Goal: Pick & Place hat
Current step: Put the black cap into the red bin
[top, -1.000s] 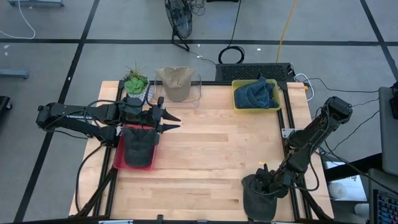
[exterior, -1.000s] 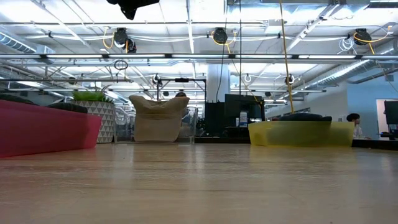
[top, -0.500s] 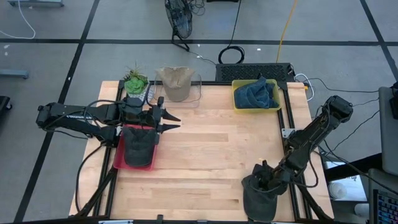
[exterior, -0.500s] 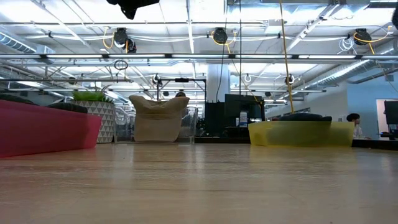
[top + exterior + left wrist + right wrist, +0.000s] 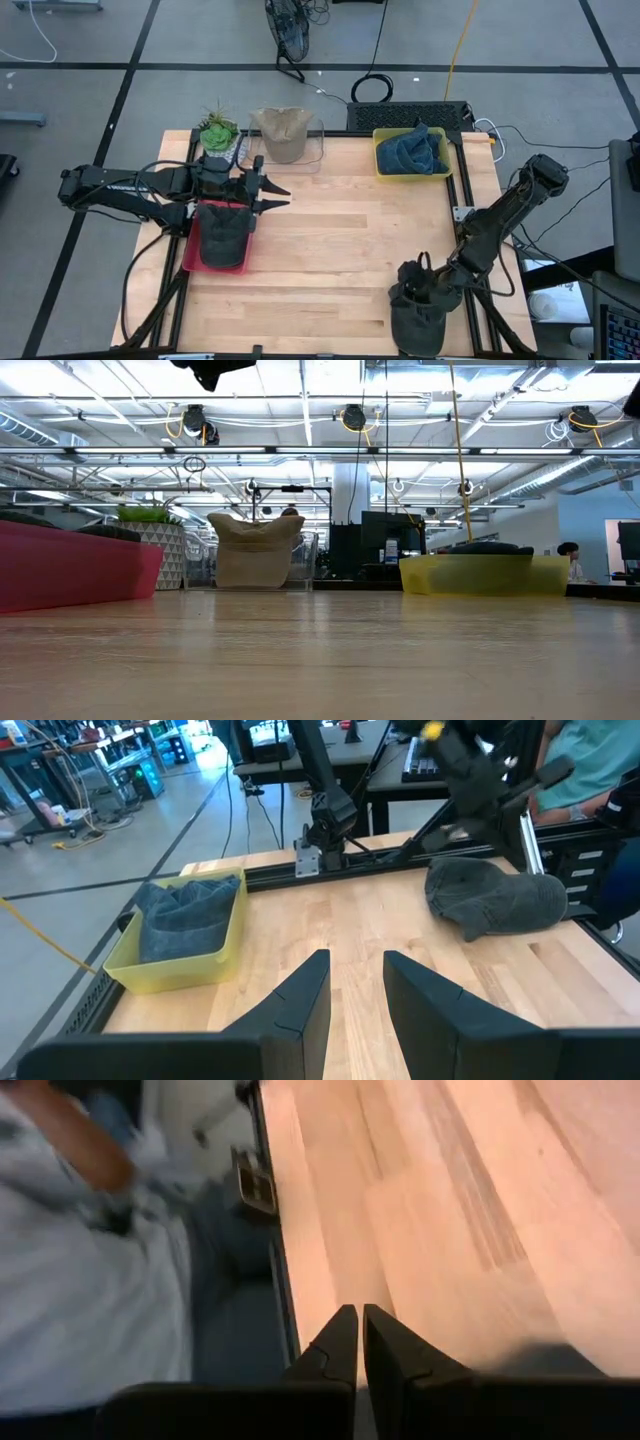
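dark grey fabric hat (image 5: 415, 318) slumped at table's near right corner, partly over the edge. second dark grey hat (image 5: 223, 234) sits crown-up inside red rectangular tray (image 5: 190, 255), left side.

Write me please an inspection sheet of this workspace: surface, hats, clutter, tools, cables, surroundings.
Surface: wooden table, bare in the middle.
Job's things: dark hat at the near right edge; dark hat in red bin; tan hat in clear bin; blue hat in yellow bin.
Clutter: potted plant at the far left corner.
Grippers: right tool shut, over the near dark hat; left tool open, beside the red bin.
Cables: yellow cable and black cables on the floor.
Surroundings: fan beyond the table; a person's sleeve in the left wrist view.
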Robot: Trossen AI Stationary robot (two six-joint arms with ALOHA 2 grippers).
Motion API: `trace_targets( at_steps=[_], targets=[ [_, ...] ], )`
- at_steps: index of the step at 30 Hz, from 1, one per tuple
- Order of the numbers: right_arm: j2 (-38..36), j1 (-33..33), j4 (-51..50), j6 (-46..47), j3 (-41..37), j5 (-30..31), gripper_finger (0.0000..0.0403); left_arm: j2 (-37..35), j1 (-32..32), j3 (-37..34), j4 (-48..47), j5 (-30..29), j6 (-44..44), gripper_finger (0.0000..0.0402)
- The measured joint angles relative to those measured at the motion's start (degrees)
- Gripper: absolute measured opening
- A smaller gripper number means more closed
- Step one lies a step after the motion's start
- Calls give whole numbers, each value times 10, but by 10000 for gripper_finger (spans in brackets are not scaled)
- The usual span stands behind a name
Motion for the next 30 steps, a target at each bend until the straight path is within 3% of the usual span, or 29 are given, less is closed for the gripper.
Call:
trace_targets(
  at_steps=[5, 8, 17, 23, 30],
  targets=[
    [46, -1, -274, 25, 134, -47, 0, 0, 0, 0, -13, 0, 1, 108],
    [87, -1, -358, 44, 184, -83, 0, 0, 0, 0, -21, 0, 1, 108],
    [156, 7, -342, 124, 193, -218, 0, 0, 0, 0, -25, -1, 0, 108],
    [150, 21, -341, 197, 181, -221, 5, 0, 0, 0, -24, -5, 10, 108],
    [150, 23, -317, 218, 181, -219, 47, 0, 0, 0, -25, -5, 11, 108]
  ],
)
